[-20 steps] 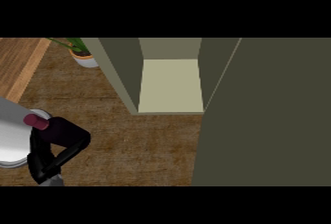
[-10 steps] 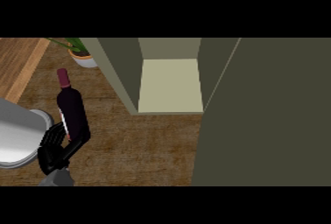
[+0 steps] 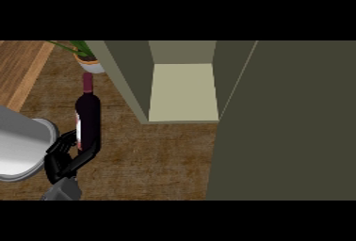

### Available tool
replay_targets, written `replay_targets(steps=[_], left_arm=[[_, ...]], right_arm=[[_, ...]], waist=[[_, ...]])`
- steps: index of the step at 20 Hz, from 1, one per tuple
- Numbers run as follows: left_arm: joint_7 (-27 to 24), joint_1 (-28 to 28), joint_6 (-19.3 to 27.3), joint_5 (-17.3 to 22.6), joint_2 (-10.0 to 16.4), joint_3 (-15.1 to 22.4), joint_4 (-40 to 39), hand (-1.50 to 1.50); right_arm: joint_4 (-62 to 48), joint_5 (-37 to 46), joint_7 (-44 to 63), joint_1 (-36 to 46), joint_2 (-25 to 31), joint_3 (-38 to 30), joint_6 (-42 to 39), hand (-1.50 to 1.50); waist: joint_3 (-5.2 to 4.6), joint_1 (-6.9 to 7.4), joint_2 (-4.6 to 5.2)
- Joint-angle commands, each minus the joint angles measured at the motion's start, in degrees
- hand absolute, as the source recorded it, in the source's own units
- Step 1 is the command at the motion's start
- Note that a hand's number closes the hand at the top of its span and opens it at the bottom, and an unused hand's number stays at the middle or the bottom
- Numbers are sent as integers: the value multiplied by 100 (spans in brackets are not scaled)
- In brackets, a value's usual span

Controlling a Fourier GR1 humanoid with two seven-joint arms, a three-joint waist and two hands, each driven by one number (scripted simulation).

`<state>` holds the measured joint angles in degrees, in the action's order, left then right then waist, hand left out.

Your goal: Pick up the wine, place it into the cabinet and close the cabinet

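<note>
The wine bottle (image 3: pixel 87 117) is dark with a maroon neck and stands upright at the left, above the brown counter (image 3: pixel 153 162). My left hand (image 3: pixel 64 157) is shut on its lower part, with the forearm coming in from the bottom left. To the right, the olive cabinet (image 3: pixel 129 80) is open and shows a pale shelf (image 3: pixel 184 92). The bottle is left of the cabinet's side wall and outside it. The open cabinet door (image 3: pixel 285 122) fills the right of the view. My right hand does not show.
A potted plant (image 3: pixel 86 59) stands just beyond the bottle's top, beside the cabinet's left wall. A large round grey object (image 3: pixel 20 146) lies at the left edge, next to my hand. Light wood surface (image 3: pixel 20 68) shows at the top left.
The bottle went from tilted low over the grey object to upright. My left hand has carried it up and slightly right, toward the cabinet.
</note>
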<state>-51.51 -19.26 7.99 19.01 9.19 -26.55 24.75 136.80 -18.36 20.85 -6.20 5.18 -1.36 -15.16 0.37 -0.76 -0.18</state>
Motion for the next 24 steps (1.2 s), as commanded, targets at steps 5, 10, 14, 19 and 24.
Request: replay_targets(steps=[5, 10, 14, 19, 24], left_arm=[[-75, 595, -2299, -744, 65, 1186, 102, 150], [-136, 678, -2275, -842, -163, 1474, 698, 150], [644, 909, -2333, -727, -97, 1680, 1673, 150], [1453, 2094, -2059, -642, -588, 2222, 3793, 150], [2507, 2737, -1649, -524, -791, 2571, 5526, 150]], right_arm=[[448, -268, 78, -246, 46, -28, -44, -150], [798, -339, 89, -658, -55, 150, -75, -150], [849, -237, 415, -374, 21, 129, 137, -150], [849, -133, 374, -447, -39, 229, 174, -150], [871, -368, 360, -578, 46, 54, 136, -150]], waist=[[-37, 7, -23], [-33, 32, -11], [-32, 71, -9], [-27, 117, -27], [-29, 98, -18]])
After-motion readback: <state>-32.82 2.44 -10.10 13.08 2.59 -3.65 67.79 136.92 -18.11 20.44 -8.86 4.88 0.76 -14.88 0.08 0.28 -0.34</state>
